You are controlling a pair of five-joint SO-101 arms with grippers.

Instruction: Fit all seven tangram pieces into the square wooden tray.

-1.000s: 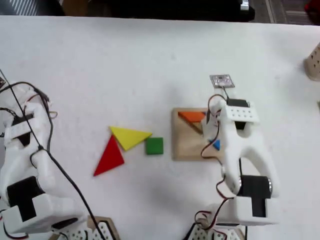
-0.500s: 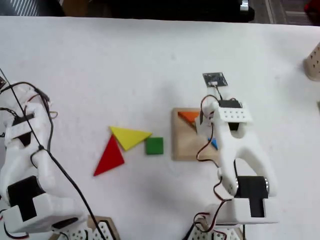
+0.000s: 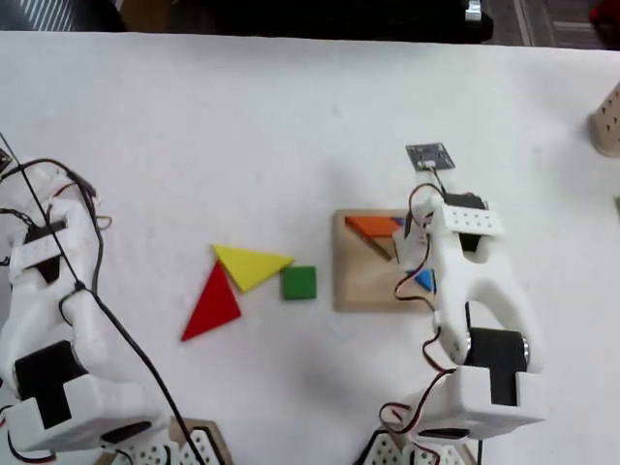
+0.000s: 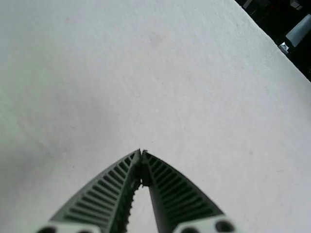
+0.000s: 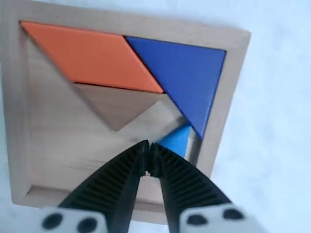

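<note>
I reckon I'm seating the light-blue piece (image 5: 174, 141) in the tray (image 5: 14, 121). My right claw (image 5: 148, 162) is clenched on nothing just beside it. Next, it needs pushing flush against the blue triangle (image 5: 184, 73).

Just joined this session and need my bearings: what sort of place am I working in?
Probably a robotics lab bench: a wired left arm and right arm at a white table, with a square wooden tray and loose tangram pieces.

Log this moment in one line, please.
right pincer shut over tray by light-blue piece | left pincer shut over table | loose: red triangle, yellow triangle, green square
</note>
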